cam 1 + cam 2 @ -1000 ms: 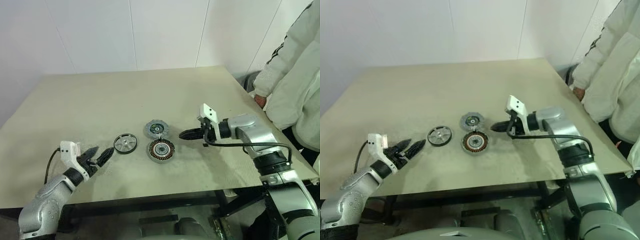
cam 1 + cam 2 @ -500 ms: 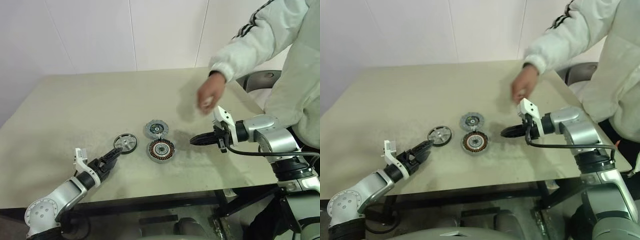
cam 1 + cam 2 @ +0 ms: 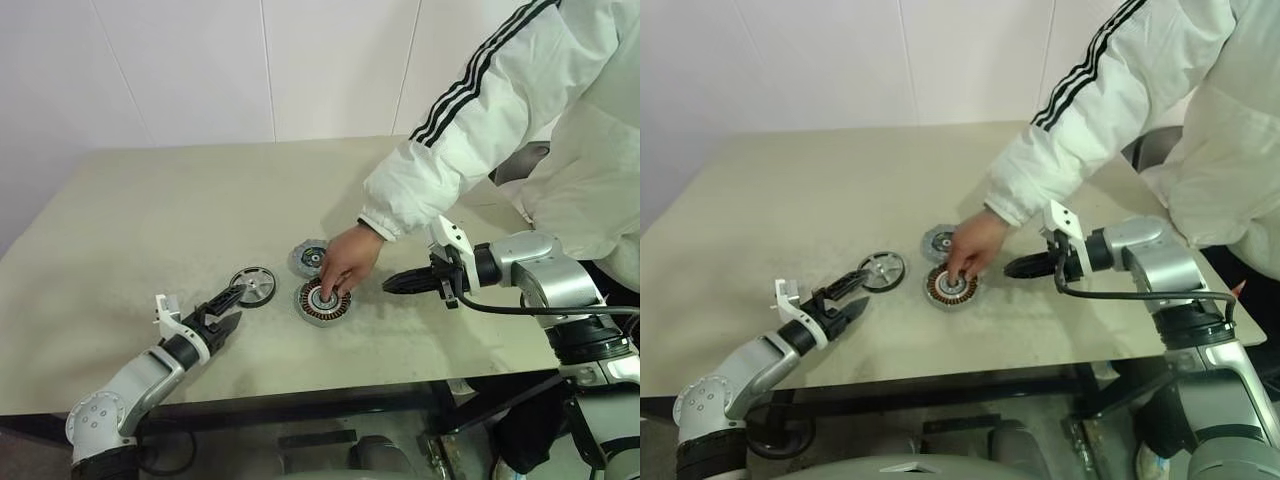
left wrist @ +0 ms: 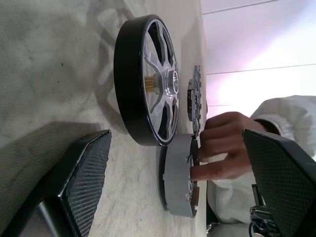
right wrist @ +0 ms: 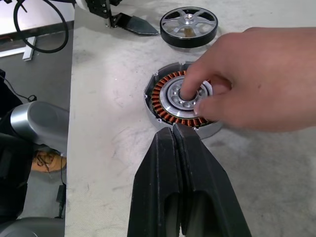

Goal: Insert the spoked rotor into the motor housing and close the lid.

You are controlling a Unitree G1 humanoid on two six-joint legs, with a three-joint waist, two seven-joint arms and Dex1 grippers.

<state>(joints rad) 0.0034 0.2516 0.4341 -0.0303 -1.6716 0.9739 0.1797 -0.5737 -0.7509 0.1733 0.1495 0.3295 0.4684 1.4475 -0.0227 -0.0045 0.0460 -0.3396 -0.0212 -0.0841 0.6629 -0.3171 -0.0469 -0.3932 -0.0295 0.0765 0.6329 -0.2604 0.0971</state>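
A: The spoked rotor (image 3: 252,285) is lying flat on the table (image 3: 150,210), untouched, with the left gripper (image 3: 226,312) lined up just short of it, jaws spread wide, nothing held between them.

B: And in the left wrist view the black ring and silver spokes are framed squarely between those two open fingers (image 4: 81,173). So the step in hand can be judged as the approach to pick up the rotor. Nothing has been inserted yet.

A: Agreed. The motor housing (image 3: 322,301) sits just beside the rotor, copper windings showing, and a person's hand (image 3: 346,262) is pressed down on its silver centre. The lid (image 3: 304,256) lies just behind the housing, partly covered by that hand.

B: The right gripper (image 3: 392,284) is parked near the housing on the other side, pointed at it, jaws pressed shut and empty.

A: What is called for next, then? The left jaws would need to be carried on around the rotor's rim and closed on it, then the wheel lifted and brought over the housing.

B: But the housing's opening is blocked while the hand is there. It would be wise for the insertion to be held back until that hand is withdrawn.
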